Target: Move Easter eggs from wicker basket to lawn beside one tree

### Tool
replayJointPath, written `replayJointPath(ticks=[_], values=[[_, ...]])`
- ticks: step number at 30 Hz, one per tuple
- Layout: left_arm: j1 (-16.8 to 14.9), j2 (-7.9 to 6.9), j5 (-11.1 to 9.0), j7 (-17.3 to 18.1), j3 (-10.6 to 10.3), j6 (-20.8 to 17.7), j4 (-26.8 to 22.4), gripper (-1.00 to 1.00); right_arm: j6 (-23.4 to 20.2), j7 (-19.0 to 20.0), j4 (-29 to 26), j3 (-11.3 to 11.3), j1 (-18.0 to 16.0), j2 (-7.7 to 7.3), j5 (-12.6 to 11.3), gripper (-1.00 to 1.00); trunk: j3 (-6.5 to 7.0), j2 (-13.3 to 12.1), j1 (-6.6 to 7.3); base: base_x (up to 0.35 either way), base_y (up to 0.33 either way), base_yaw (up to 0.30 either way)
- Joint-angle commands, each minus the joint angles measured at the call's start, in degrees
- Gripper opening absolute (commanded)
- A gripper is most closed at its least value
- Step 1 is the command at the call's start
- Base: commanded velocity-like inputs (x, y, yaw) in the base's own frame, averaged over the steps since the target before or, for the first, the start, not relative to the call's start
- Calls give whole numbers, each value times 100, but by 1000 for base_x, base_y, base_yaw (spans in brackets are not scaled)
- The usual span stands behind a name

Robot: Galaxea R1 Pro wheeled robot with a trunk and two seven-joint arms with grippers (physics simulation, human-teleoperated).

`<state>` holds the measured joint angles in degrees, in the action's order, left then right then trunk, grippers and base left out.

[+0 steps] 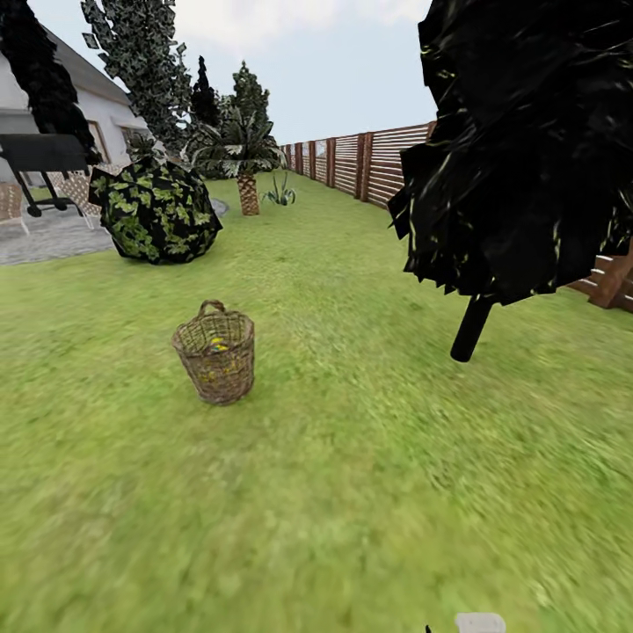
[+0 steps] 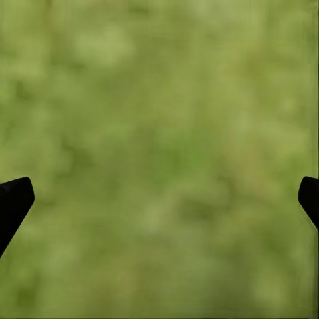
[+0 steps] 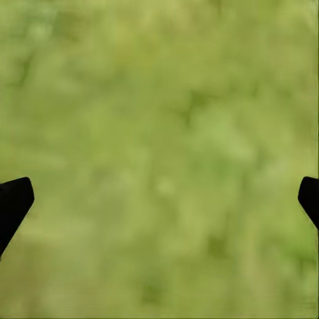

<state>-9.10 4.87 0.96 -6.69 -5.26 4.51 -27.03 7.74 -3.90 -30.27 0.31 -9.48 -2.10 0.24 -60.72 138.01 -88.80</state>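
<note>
One wicker basket (image 1: 215,354) sits upright on the lawn (image 1: 352,492), a bit left of center and at middle distance, with open grass all round it. Through the weave I can make out yellow with bits of red and blue inside, so eggs (image 1: 216,347) are in there, but I can't count them from here, it's too small and blurry. Tree-wise: one black-trunked dark tree (image 1: 519,149) leans in on the right, its trunk meeting the grass to the right of the basket and its crown hanging big over that side. Far left there's one round leafy bush (image 1: 156,209), one tall tree with mottled leaves (image 1: 141,61) behind it, and one palm (image 1: 242,158) further back with a small spiky plant (image 1: 280,192) beside it. A white house (image 1: 88,101) with a paved patio (image 1: 44,236) and some furniture is at the far left edge. The brown slat fence (image 1: 369,163) runs along the right side into the distance. The grass from the near edge up to the basket is wide open. Both wrist views look at blurry grass: the left tool (image 2: 159,199) has its fingers spread wide with nothing between them, and the right tool (image 3: 159,199) is spread wide too, nothing pinched.
</note>
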Motion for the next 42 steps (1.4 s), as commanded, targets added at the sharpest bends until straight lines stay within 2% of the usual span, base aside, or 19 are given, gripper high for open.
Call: replayJointPath(ticks=[1, 26, 42], values=[[-4, -3, 10, -52, -37, 15, 5, 100, 17, -18, 3, 2, -1, -1, 4, 100, -5, 1, -2, 278, -155, 264], [-4, -3, 9, -52, -37, 15, 5, 100, 17, -19, 3, 4, -1, -1, 7, 100, -5, 1, -2, 285, -23, 264], [-4, 0, -16, -51, -37, 15, 5, 100, 12, -14, 3, 4, -1, -1, 3, 100, -5, 1, -2, 27, -12, 264]])
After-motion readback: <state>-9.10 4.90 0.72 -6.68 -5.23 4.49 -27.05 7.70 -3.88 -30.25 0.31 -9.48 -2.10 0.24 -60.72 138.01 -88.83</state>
